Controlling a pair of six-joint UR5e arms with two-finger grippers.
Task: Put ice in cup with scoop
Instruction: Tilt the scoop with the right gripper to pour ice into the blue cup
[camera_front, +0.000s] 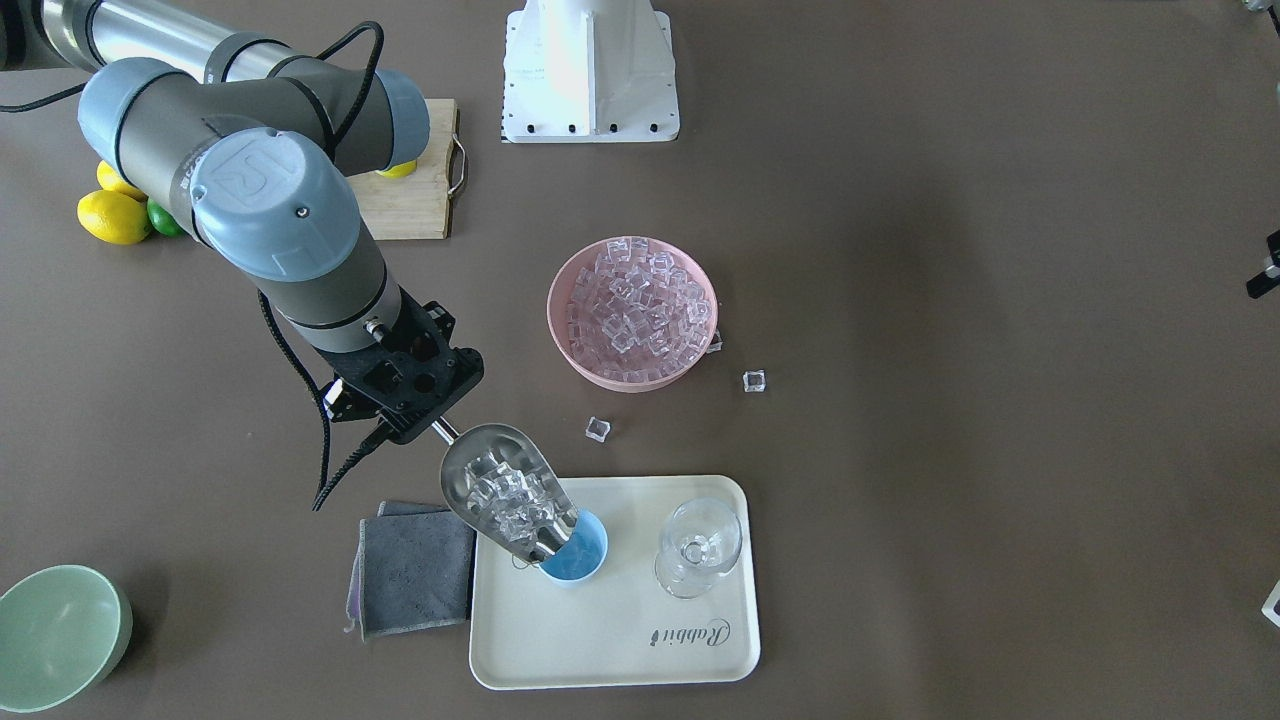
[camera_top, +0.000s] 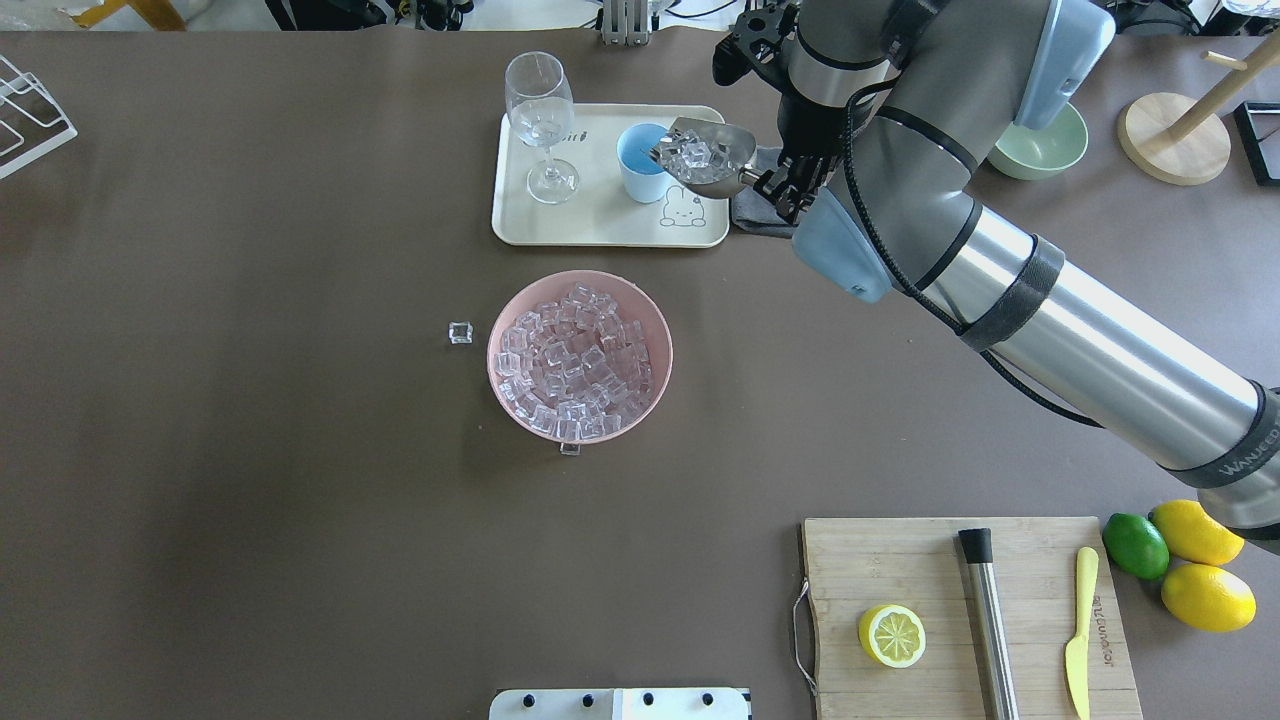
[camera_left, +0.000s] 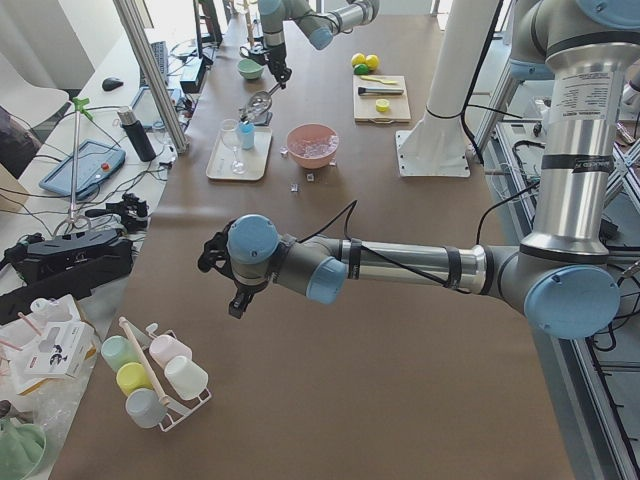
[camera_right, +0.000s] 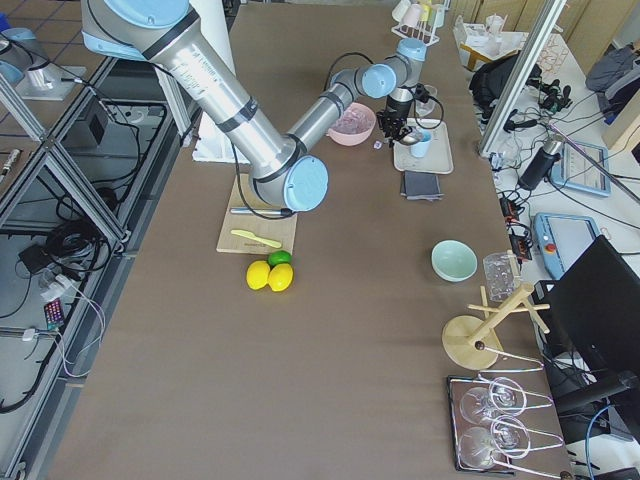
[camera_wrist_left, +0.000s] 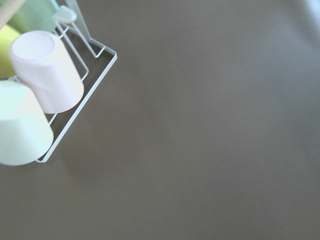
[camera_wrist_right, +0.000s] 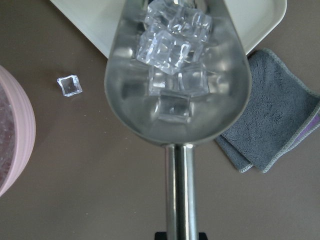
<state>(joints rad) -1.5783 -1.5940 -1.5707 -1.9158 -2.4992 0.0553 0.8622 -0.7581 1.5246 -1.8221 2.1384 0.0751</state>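
Note:
My right gripper (camera_front: 412, 402) is shut on the handle of the steel scoop (camera_front: 505, 490). The scoop holds several clear ice cubes (camera_wrist_right: 172, 45) and tilts down, its front lip over the rim of the light-blue cup (camera_front: 582, 556). The cup stands on the cream tray (camera_front: 600, 640); what I see of its inside is plain blue. In the overhead view the scoop (camera_top: 705, 155) sits just right of the cup (camera_top: 638, 160). The pink bowl (camera_front: 630, 380) is full of ice. My left gripper (camera_left: 238, 300) is far off near a cup rack; it is wide open.
A stemmed glass (camera_front: 698, 545) stands on the tray beside the cup. A grey cloth (camera_front: 415, 565) lies by the tray. Loose cubes (camera_front: 597, 429) (camera_front: 754, 380) lie near the bowl. A green bowl (camera_front: 60, 635), a cutting board (camera_top: 970, 610) and lemons (camera_front: 113, 215) sit farther away.

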